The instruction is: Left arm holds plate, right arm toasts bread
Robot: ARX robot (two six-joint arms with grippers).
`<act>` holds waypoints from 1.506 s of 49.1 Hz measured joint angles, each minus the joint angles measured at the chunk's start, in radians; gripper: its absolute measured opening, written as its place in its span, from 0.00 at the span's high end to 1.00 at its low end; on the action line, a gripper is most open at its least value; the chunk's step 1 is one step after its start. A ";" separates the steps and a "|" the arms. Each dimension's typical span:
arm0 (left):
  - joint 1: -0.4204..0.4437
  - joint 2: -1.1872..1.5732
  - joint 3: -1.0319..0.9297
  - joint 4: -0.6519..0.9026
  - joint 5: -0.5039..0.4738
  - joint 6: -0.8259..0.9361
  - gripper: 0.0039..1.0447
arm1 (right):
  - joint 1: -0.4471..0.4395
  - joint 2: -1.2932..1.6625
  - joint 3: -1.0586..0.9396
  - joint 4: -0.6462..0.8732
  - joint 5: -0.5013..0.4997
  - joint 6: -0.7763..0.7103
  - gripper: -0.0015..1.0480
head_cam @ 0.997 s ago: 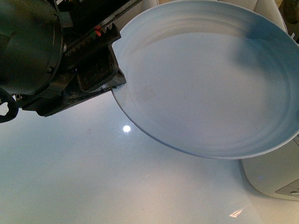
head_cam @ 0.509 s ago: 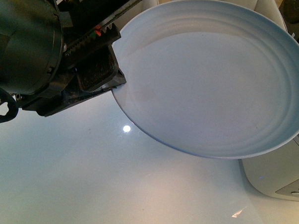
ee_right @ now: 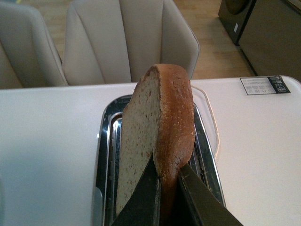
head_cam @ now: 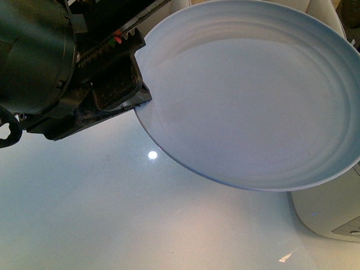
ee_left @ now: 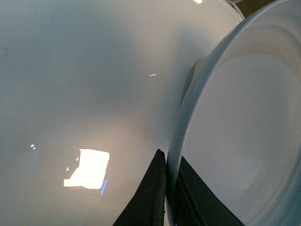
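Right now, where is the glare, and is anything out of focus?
Front view: a small round glint on the glossy white table, and the bulky black left arm looks soft. Left wrist view: a large bright patch glares on the table. Right wrist view: even light, the brown-crusted bread slice sharp.

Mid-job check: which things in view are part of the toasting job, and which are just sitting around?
Job:
plate, gripped at its rim by the left gripper
bread, held by the right gripper at the toaster slot

Lying about:
chairs
label on the table
cabinet
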 joint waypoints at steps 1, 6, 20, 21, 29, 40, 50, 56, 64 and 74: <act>0.000 0.000 0.000 0.000 0.000 0.000 0.97 | 0.000 0.004 0.000 0.002 0.000 -0.004 0.97; 0.000 0.000 0.000 0.000 0.000 0.000 0.97 | 0.000 0.031 0.000 0.010 0.001 -0.029 0.97; 0.000 0.000 0.000 0.000 0.000 0.000 0.97 | 0.000 0.132 0.000 0.069 0.005 -0.120 0.97; 0.000 0.000 0.000 0.000 0.000 0.000 0.97 | 0.001 0.137 0.000 0.069 0.005 -0.129 0.97; 0.000 0.000 0.000 0.000 0.000 0.000 0.97 | 0.018 0.171 0.002 0.062 0.016 -0.160 0.97; 0.000 0.000 0.000 0.000 0.000 0.000 0.97 | 0.036 0.236 0.014 0.071 0.013 -0.182 0.97; 0.000 0.000 0.000 0.000 0.000 0.000 0.97 | 0.040 0.332 0.019 0.121 0.005 -0.181 0.97; 0.000 0.000 0.000 0.000 0.000 0.000 0.97 | 0.040 0.393 0.014 0.172 0.004 -0.163 0.97; 0.000 0.000 0.000 0.000 0.000 0.000 0.97 | 0.036 0.421 -0.003 0.204 0.006 -0.144 0.88; 0.000 0.000 0.000 0.000 0.000 0.000 0.97 | 0.026 0.394 -0.021 0.198 0.003 -0.128 0.61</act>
